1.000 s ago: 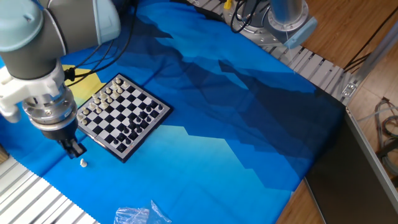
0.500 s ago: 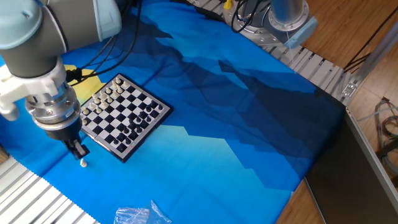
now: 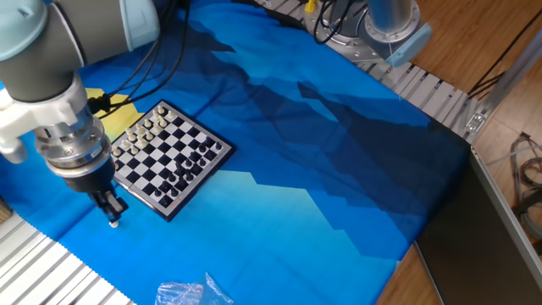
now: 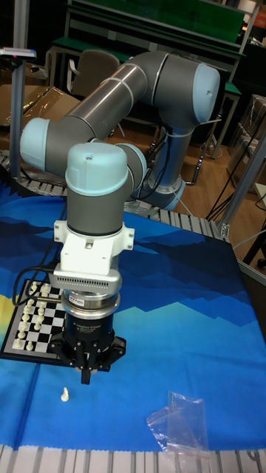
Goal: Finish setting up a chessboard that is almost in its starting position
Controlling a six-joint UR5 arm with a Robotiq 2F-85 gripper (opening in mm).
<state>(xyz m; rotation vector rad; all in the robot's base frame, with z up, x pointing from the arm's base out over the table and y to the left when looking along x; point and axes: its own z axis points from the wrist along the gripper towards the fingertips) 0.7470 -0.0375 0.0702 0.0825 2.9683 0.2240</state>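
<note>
The chessboard (image 3: 167, 158) lies on the blue cloth at the left, with cream pieces along its far-left side and black pieces along its near-right side; it also shows behind the arm (image 4: 21, 336). One cream piece (image 4: 65, 394) stands alone on the cloth in front of the board, and its base shows under the fingers (image 3: 114, 224). My gripper (image 3: 112, 209) points straight down just above and beside this piece without touching it. Its fingers are closed and hold nothing. From the tall view the gripper (image 4: 86, 375) hangs to the right of the piece.
A clear plastic bag (image 3: 188, 293) lies at the cloth's front edge, right of the gripper, and shows in the tall view too (image 4: 181, 429). A ridged metal table edge (image 3: 51, 271) runs along the front. A yellow patch (image 3: 118, 110) lies behind the board.
The gripper has moved a little to the right toward the lone cream piece, now covering most of it in the fixed view. Board and pieces have not moved.
</note>
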